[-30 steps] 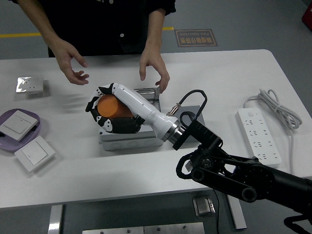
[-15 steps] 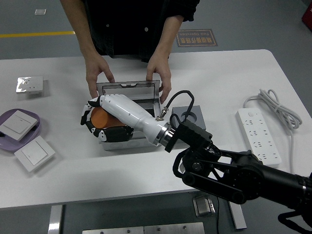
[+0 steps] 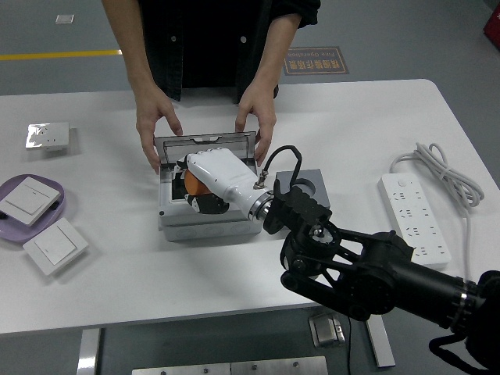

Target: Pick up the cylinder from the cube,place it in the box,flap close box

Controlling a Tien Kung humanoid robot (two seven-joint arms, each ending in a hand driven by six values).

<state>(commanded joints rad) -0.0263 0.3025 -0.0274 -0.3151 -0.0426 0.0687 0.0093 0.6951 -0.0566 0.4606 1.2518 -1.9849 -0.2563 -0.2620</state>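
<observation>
The right robot hand (image 3: 209, 178) grips the orange cylinder (image 3: 194, 184) inside the box (image 3: 205, 223); a person's hands (image 3: 154, 125) hold its lid (image 3: 205, 144) upright.

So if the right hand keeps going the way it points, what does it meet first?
Probably the upright lid of the box, held by the person's hands; depth is unclear. The right hand holds the orange cylinder inside.

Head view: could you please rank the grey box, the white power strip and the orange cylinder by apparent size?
1. grey box
2. white power strip
3. orange cylinder, though the right hand partly hides it, so it looks smaller than it is.
</observation>
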